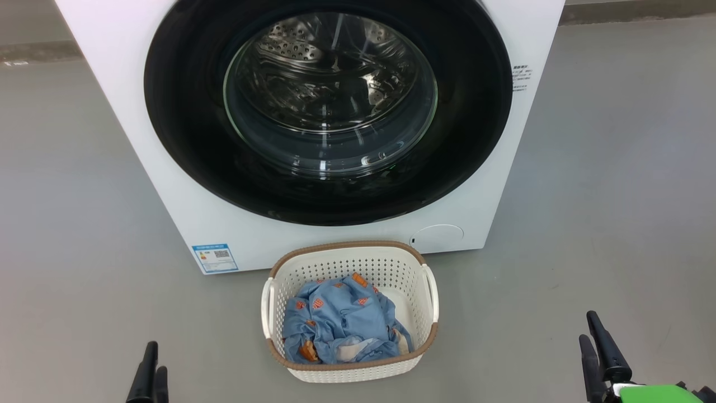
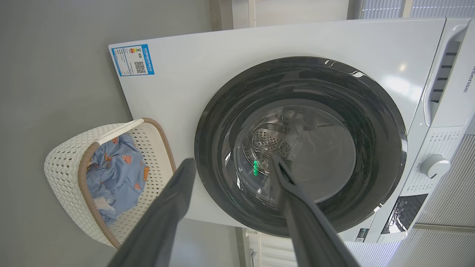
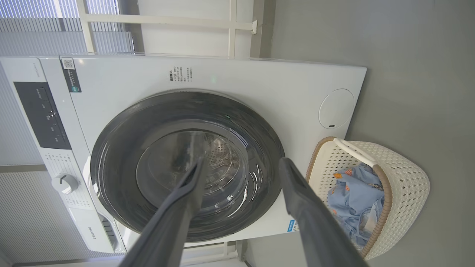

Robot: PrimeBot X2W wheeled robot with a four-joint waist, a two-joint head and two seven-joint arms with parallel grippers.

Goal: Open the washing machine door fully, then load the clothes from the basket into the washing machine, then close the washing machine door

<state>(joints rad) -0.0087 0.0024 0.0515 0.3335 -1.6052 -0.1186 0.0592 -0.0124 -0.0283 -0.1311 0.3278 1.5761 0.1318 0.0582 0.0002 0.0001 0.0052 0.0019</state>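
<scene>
The white washing machine (image 1: 112,67) stands ahead with its round black-ringed door (image 1: 184,112) closed flat against the front; the steel drum shows through the glass. On the floor just before it sits the cream basket (image 1: 358,263) holding the light-blue clothes (image 1: 335,319) with orange figures. My left gripper (image 1: 150,372) is open at the lower left and my right gripper (image 1: 598,350) is open at the lower right, both well short of the basket and holding nothing. The door (image 2: 371,122) and basket (image 2: 63,163) show past the left fingers (image 2: 174,200); the door (image 3: 115,159) and clothes (image 3: 352,193) show past the right fingers (image 3: 297,193).
Grey floor (image 1: 615,196) spreads to both sides of the machine. A blue label sticker (image 1: 215,257) and a round lower hatch (image 1: 439,238) mark the machine's front. The control panel with a knob (image 2: 434,165) is along the top.
</scene>
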